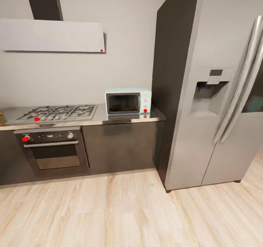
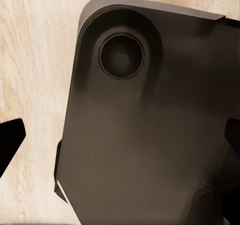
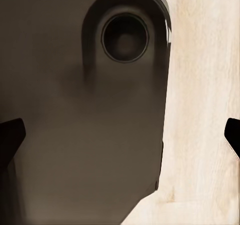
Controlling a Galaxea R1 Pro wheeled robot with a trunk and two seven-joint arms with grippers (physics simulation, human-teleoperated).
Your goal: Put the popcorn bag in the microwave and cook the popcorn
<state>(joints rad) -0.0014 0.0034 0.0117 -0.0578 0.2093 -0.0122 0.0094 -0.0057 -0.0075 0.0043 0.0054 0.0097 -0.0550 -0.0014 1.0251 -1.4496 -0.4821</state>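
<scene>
Wooden floor (image 1: 120, 210) lay nearest the head camera, pale planks running up to the dark cabinets. Beyond it the worktop (image 1: 98, 119) stretched grey and glossy, and the microwave (image 1: 128, 100) sat at its end, hard against the tall fridge (image 1: 212, 93), its long axis along the worktop and its dark door facing out into the room. Left of the microwave lay the gas hob (image 1: 58, 112), with the built-in oven (image 1: 53, 150) beneath. A tan sliver at the worktop's far edge from the microwave could not be identified. Both wrist views looked down on the robot's dark base (image 2: 150, 135) over the floor. Each claw's tips stood wide apart at the frame edges, released, left (image 2: 120, 140) and right (image 3: 120, 140).
</scene>
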